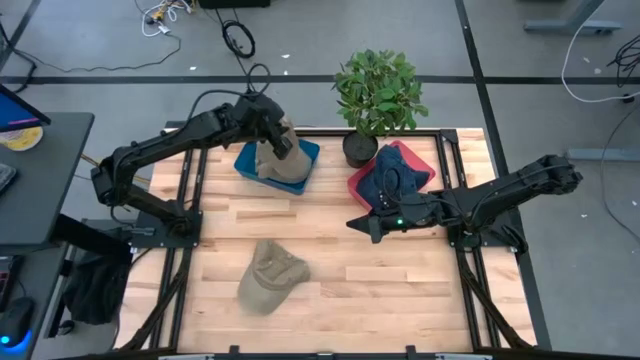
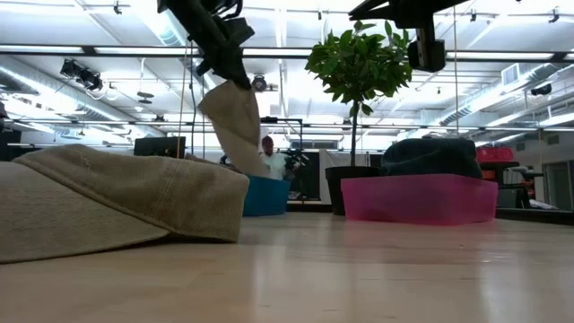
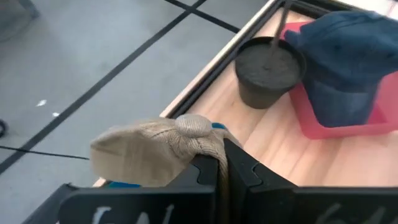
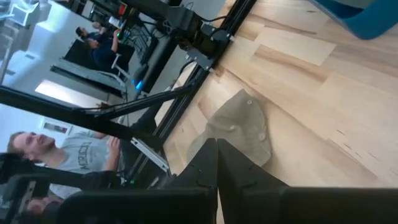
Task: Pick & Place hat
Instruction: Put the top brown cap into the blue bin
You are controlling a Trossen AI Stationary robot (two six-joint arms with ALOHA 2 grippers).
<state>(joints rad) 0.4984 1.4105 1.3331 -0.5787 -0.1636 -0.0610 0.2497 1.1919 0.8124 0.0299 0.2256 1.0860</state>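
Both arms are dark, near-black, built of slim boxy links joined by rounded joints, and each rises from a black base bolted to the black frame rail edging the wooden table (image 1: 330, 255). A small green light glows on the right arm's wrist, just behind the right gripper (image 1: 366, 224). The left gripper (image 3: 222, 167) has flat, matte black fingers with angular stepped edges.

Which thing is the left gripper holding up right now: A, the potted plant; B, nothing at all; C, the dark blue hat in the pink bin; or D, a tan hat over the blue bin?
D. The left gripper is shut on a tan hat that hangs above the blue bin, while the dark blue hat sits in the pink bin and the potted plant stands untouched.
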